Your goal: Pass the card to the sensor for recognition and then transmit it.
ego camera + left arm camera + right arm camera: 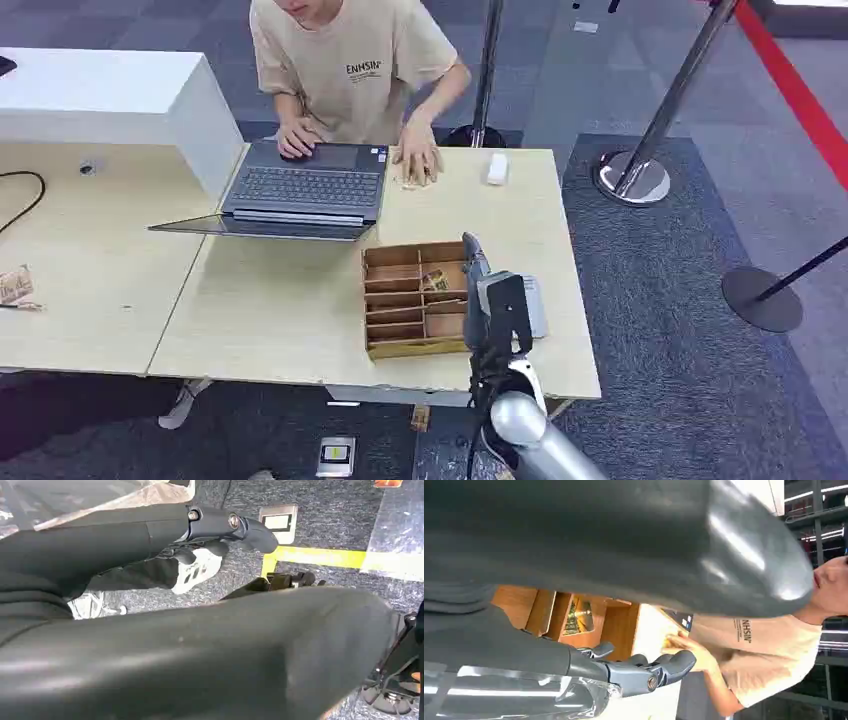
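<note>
Right hand [478,285] hovers over the wooden tray [392,348] near the desk's [280,310] front edge, fingers [674,662] loosely extended, holding nothing.

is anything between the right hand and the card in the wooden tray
Nothing visible blocks it. The right hand hovers at the wooden tray's right edge, and the card lies uncovered in an open compartment just beside the fingers.

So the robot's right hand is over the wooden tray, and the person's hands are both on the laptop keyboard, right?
Not quite. In the head view, one of the person's hands rests on the laptop; the other lies flat on the table beside it. The right hand is indeed over the wooden tray.
</note>
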